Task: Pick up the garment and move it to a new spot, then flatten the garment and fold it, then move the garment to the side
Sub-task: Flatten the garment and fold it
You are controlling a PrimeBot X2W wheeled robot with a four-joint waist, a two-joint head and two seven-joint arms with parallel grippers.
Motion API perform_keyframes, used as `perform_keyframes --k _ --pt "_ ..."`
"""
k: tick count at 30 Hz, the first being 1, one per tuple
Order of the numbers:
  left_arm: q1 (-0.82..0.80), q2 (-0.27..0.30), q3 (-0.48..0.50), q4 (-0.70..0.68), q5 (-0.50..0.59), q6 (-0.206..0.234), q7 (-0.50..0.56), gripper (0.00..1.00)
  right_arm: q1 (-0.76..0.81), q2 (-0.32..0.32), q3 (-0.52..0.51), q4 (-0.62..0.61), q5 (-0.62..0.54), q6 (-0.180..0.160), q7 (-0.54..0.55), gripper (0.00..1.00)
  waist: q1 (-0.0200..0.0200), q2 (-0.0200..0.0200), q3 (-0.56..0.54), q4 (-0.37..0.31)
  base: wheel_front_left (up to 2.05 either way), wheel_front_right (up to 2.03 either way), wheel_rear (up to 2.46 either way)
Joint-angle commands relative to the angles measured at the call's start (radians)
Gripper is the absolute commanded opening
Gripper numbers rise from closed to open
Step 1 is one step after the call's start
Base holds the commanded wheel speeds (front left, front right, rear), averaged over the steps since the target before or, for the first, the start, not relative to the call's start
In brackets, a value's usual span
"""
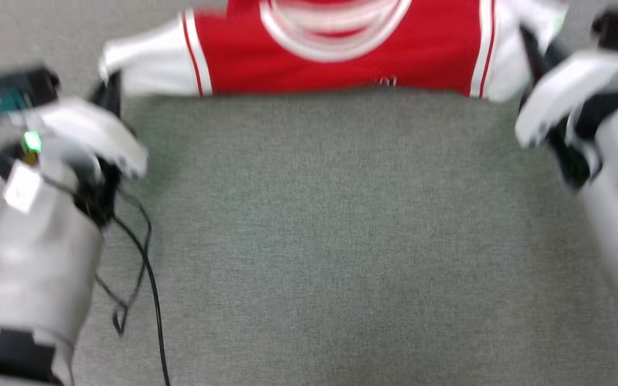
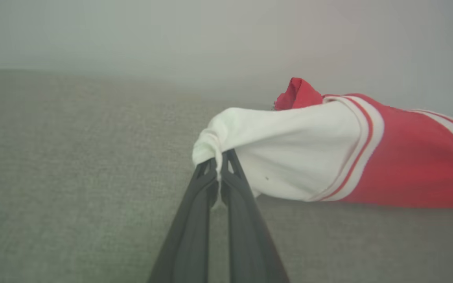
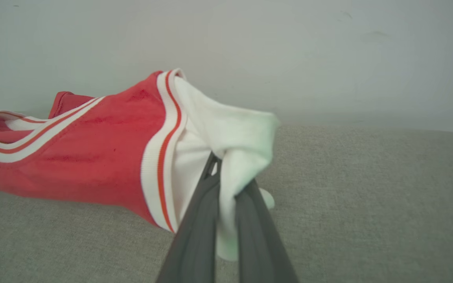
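Observation:
The garment (image 1: 336, 59), a red jersey with white sleeves and striped trim, stretches across the far part of the grey surface, its top running past the head view's upper edge. My left gripper (image 1: 111, 88) is shut on the end of its left white sleeve (image 2: 273, 149), the cloth bunched between the dark fingers (image 2: 195, 220). My right gripper (image 1: 529, 43) is shut on the right white sleeve (image 3: 230, 133), which drapes over its fingers (image 3: 199, 232). The held sleeves sit raised between the two grippers, and the red body (image 3: 92, 149) sags toward the surface.
A grey fabric-covered surface (image 1: 330, 241) spreads wide in front of the garment. A loose black cable (image 1: 145, 268) hangs from my left forearm over the surface's near left part. A pale wall (image 3: 328, 59) rises behind the surface.

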Motion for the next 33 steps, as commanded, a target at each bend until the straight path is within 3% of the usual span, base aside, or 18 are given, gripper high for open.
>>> perform_keyframes --k 1,9,17,27,29,31,33 --pt "0.056 0.000 -0.007 -0.024 -0.017 -0.001 -0.008 0.00 0.060 -0.018 0.011 -0.019 0.022 -0.002 -0.012 0.00 0.0000 0.0000 -0.056 0.007 0.00 0.00 0.00" --pt "0.340 0.024 -0.036 -0.126 -0.068 0.000 -0.025 0.00 0.375 -0.064 0.057 -0.143 0.126 -0.002 -0.035 0.00 0.0000 0.0000 -0.189 0.018 0.00 0.00 0.00" --pt "0.610 0.050 -0.067 -0.211 -0.069 0.034 -0.010 0.00 0.660 -0.071 0.047 -0.260 0.134 -0.002 -0.007 0.00 0.0000 0.0000 -0.328 0.015 0.00 0.00 0.00" --pt "0.905 0.083 -0.045 -0.424 -0.095 0.082 -0.029 0.00 0.981 -0.025 -0.079 -0.405 0.072 -0.002 0.036 0.00 0.0000 0.0000 -0.411 0.021 0.00 0.00 0.00" --pt "0.949 0.085 -0.036 -0.470 -0.090 0.101 -0.033 0.00 1.032 -0.015 -0.108 -0.436 0.055 -0.002 0.039 0.16 0.0000 0.0000 -0.416 0.025 0.00 0.00 0.00" --pt "0.987 0.086 -0.029 -0.513 -0.082 0.118 -0.035 0.00 1.079 0.000 -0.144 -0.463 0.037 -0.002 0.044 0.20 0.0000 0.0000 -0.422 0.030 0.00 0.00 0.00" --pt "1.015 0.091 -0.036 -0.548 -0.060 0.141 -0.036 0.00 1.119 0.014 -0.173 -0.490 0.011 -0.002 0.051 0.37 0.0000 0.0000 -0.425 0.034 0.00 0.00 0.00"
